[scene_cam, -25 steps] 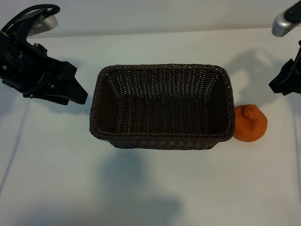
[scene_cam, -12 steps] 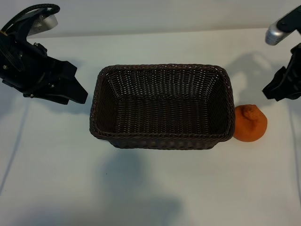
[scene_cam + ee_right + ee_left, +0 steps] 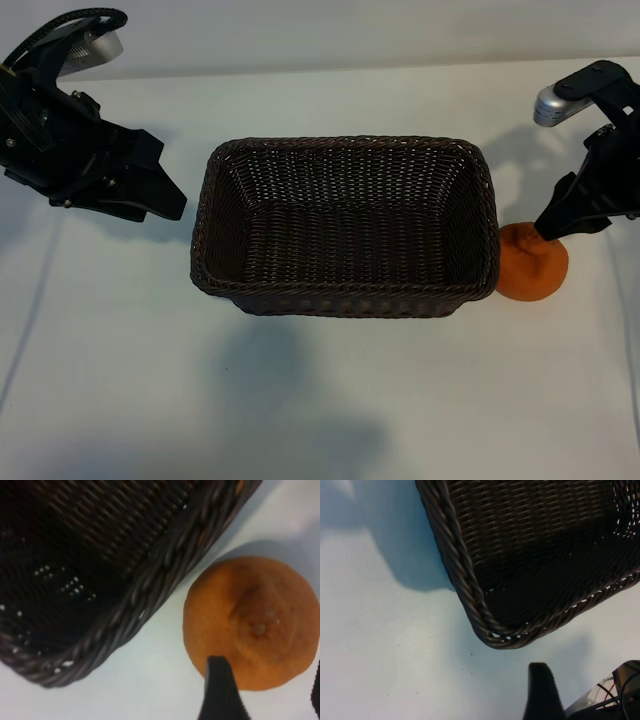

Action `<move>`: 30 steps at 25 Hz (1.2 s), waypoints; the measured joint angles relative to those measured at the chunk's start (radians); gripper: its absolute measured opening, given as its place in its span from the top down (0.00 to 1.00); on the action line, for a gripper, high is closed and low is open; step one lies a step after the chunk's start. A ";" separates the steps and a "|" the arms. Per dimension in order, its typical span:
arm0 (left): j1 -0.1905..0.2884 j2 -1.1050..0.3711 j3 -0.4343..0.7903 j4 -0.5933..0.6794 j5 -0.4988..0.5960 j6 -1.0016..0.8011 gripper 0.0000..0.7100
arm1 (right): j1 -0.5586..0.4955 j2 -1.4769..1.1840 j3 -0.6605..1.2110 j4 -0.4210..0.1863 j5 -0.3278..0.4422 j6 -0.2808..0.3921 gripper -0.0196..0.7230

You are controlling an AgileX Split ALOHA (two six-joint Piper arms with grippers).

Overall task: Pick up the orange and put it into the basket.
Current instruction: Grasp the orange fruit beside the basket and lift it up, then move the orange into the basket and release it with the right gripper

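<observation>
Orange fruit [image 3: 528,268] beside basket [image 3: 345,150], open right tool [image 3: 556,222] above

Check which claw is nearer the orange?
Right. The right claw hangs open directly over the orange; the left claw sits open beyond the basket, on its far side.

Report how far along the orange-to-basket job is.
Done: nothing yet; the basket holds nothing. In hand: the right gripper hangs over the orange, jaws open, no grip visible; the fruit sits on the table against the basket's right end. Left: close on it, lift, carry over the rim, release. The left gripper is parked left of the basket.
</observation>
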 joint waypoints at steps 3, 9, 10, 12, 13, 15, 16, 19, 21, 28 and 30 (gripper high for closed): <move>0.000 0.000 0.000 0.000 0.000 0.000 0.31 | 0.000 0.026 0.000 0.006 -0.017 0.000 0.39; 0.000 0.000 0.000 0.000 -0.001 0.000 0.31 | 0.007 0.095 0.000 0.039 -0.028 0.000 0.39; 0.000 0.000 0.000 0.000 -0.001 0.000 0.31 | 0.012 0.107 0.000 0.039 -0.030 0.000 0.39; 0.000 0.000 0.000 0.000 -0.001 0.000 0.31 | 0.027 0.136 0.000 0.039 -0.041 0.000 0.39; 0.000 0.000 0.000 0.000 -0.001 0.000 0.31 | 0.034 0.148 0.000 0.039 -0.048 0.000 0.39; 0.000 0.000 0.000 0.000 -0.001 0.000 0.31 | 0.045 0.177 0.000 0.039 -0.073 0.000 0.39; 0.000 0.000 0.000 0.000 -0.001 0.000 0.31 | 0.048 0.186 0.000 0.039 -0.076 0.000 0.39; 0.000 0.000 0.000 0.000 -0.001 0.000 0.31 | 0.049 0.198 0.000 0.039 -0.085 0.004 0.39; 0.000 0.000 0.000 0.000 -0.001 0.000 0.31 | 0.049 0.198 0.000 0.035 -0.090 0.010 0.43; 0.000 0.000 0.000 0.000 -0.001 0.000 0.31 | 0.049 0.191 -0.005 0.016 -0.071 0.069 0.85; 0.000 0.000 0.000 0.000 -0.001 0.000 0.31 | 0.049 0.175 -0.025 -0.006 -0.036 0.092 0.85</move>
